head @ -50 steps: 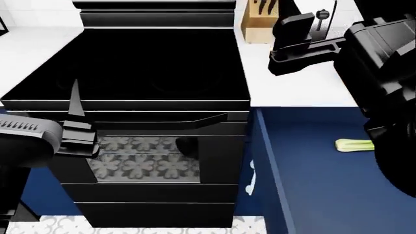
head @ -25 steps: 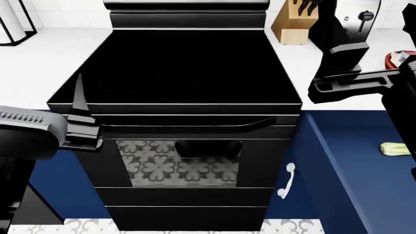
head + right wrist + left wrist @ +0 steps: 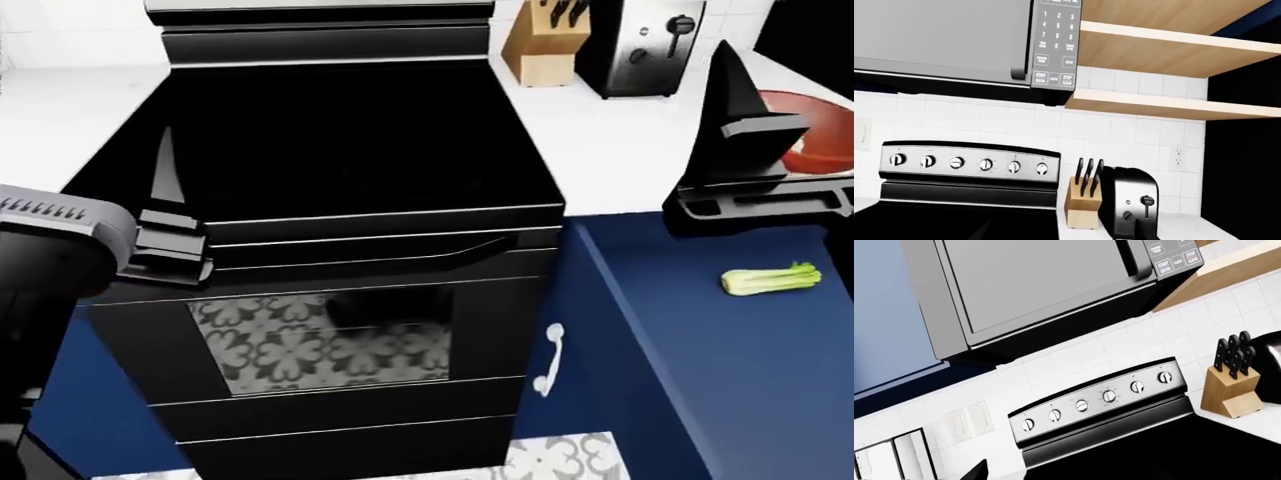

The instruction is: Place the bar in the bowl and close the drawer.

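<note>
**A:** Looking for the bar, you'll find it already in the bowl; its pale end just shows at the bowl's left side, at the upper right of the head view.

**B:** So what is in the drawer?

**A:** At the right of the head frame it stands pulled out, blue inside, with a white handle (image 3: 549, 358) on the cabinet front beside the oven. All you can see in it is the green stalk (image 3: 770, 279), and that isn't your target. The bowl (image 3: 817, 140) peeks in at the upper right, on the counter behind the drawer; its inside is mostly hidden, but the bar's pale end shows.

**B:** And the grippers?

**A:** Your right gripper (image 3: 742, 110) hangs above the drawer's far end, just in front of the bowl. Your left gripper (image 3: 163, 190) sits at the left, over the stove (image 3: 320, 150) edge. Only one dark finger of each shows, so you can't tell whether either is spread or pinched.

**B:** Best move?

**A:** Turn the head right until the whole drawer shows, then push the drawer shut.
</note>
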Robot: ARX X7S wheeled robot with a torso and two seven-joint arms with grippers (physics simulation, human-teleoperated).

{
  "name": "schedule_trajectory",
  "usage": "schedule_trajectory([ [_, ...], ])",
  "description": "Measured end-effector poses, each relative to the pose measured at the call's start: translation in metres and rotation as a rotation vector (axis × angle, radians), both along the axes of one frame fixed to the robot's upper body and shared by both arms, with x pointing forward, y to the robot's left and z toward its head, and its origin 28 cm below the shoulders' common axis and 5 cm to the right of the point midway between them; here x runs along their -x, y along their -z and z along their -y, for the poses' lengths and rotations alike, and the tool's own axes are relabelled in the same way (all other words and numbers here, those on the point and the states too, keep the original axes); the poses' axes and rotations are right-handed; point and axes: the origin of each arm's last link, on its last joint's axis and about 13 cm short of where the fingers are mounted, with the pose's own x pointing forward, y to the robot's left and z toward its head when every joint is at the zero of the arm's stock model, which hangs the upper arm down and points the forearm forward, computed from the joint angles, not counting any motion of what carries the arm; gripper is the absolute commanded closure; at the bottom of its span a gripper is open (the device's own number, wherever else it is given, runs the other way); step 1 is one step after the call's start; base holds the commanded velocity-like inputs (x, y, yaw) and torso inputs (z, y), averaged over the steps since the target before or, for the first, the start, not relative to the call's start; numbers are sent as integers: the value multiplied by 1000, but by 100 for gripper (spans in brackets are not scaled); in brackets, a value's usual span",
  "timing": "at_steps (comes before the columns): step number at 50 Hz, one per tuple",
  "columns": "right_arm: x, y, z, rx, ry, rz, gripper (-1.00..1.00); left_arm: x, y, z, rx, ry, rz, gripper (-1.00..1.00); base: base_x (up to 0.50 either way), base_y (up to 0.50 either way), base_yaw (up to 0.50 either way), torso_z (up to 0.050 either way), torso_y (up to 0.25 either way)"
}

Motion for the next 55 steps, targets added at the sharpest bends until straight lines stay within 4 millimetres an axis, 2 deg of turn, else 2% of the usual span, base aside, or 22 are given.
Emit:
schedule_trajectory([
  [16, 7, 7, 2, -19, 15, 7, -100, -5, -6, 6, -9, 36, 15, -100, 0, 0, -500, 0, 0],
  [55, 13, 17, 5, -35, 58, 16, -100, -3, -12, 9, -10, 60, 34, -100, 0, 0, -500, 0, 0],
])
